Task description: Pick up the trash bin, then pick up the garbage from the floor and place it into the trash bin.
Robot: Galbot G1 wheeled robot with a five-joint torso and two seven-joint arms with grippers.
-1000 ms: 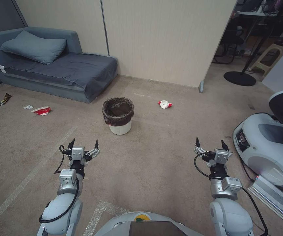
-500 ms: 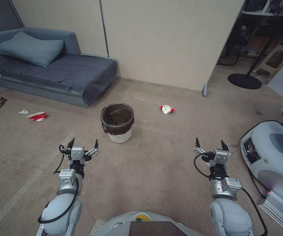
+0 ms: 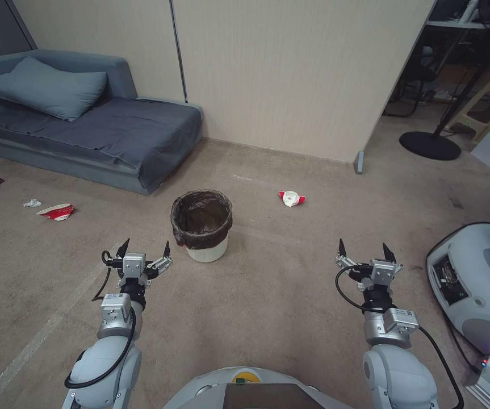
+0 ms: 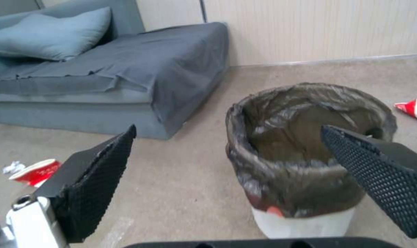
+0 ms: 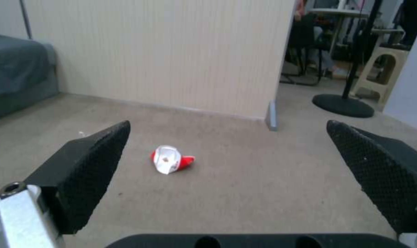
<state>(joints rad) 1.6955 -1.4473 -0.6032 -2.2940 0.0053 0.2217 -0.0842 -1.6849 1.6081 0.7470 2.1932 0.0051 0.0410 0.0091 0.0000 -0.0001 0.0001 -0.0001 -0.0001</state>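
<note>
I see the grey sofa [image 3: 91, 133] against the wall, then the trash bin [image 3: 202, 224] upright on the carpet just ahead of my left tool [image 3: 143, 250], released and empty. My right tool [image 3: 367, 250] hangs released too, the red-and-white packet [image 3: 291, 198] well beyond it.

Bare carpet [image 3: 267, 284] (before trash bin [image 3: 201, 224]).

Silver-grey jointed arms, black looping cables, black textured fingers [image 4: 93, 186], yellow torso sticker
</note>
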